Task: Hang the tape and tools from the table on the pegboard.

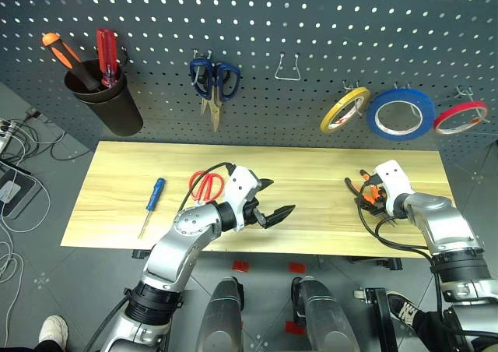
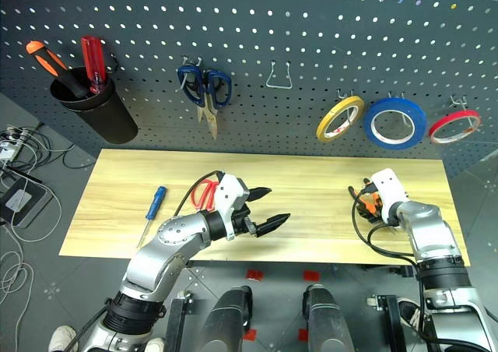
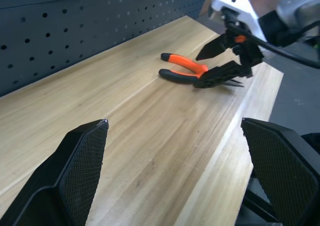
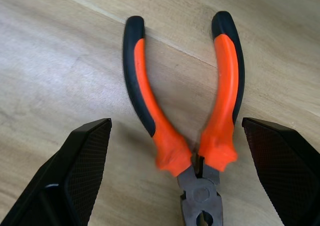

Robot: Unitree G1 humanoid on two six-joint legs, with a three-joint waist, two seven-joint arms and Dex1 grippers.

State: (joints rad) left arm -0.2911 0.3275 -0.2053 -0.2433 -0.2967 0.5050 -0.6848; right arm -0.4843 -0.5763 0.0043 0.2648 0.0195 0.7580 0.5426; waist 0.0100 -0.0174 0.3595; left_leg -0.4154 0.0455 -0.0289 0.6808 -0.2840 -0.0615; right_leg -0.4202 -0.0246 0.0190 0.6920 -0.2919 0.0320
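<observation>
Right gripper (image 4: 175, 173), fingers spread and empty, straddles the pliers (image 4: 185, 111) on the table (image 1: 311, 204); handles point away; left gripper (image 1: 272, 204) also spread, farther off.

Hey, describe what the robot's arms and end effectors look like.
Both arms are silver-grey metal with black joints and white wrist housings. Each end effector, left and right, has two black pointed fingers with cross-hatched pads. Black cables loop along each forearm.
</observation>
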